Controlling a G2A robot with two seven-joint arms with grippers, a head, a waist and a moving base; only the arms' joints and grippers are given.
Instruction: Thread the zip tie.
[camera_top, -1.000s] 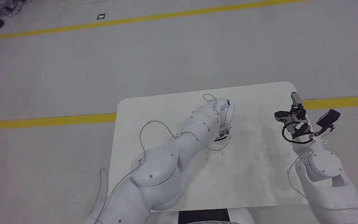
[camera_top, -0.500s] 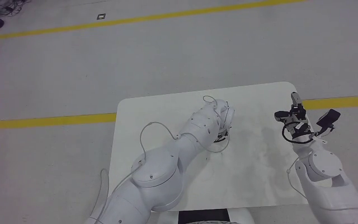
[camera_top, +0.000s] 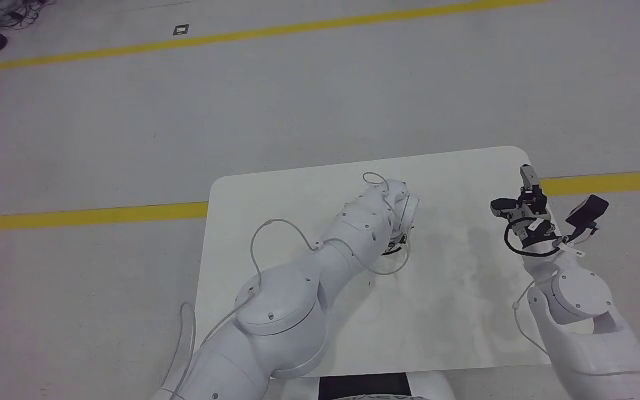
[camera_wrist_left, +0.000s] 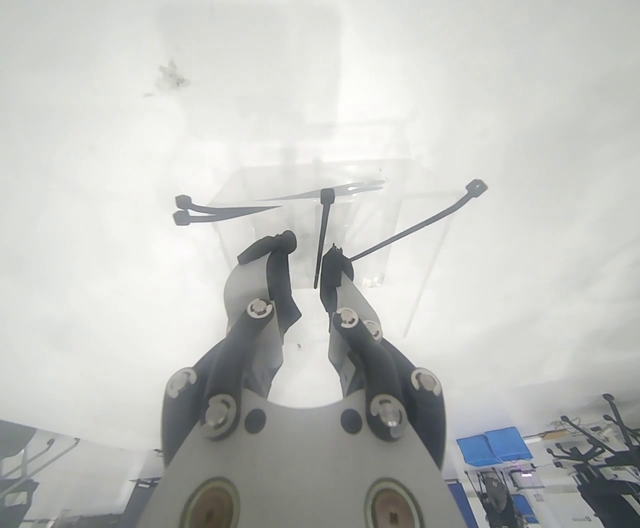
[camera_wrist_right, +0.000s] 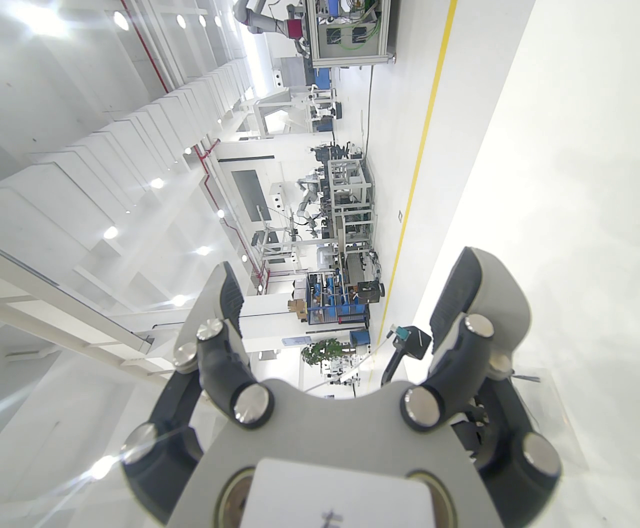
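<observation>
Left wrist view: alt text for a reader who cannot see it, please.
The left end effector, open, straddles a black zip tie over a clear box on the white table. Other zip ties fan out across the box.

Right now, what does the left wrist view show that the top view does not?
The left wrist view adds the black plastic zip ties lying across a clear plastic box, one strap between the open left gripper's fingers. The top view adds the right gripper by the white table's edge and yellow floor lines. Both share that table.
</observation>
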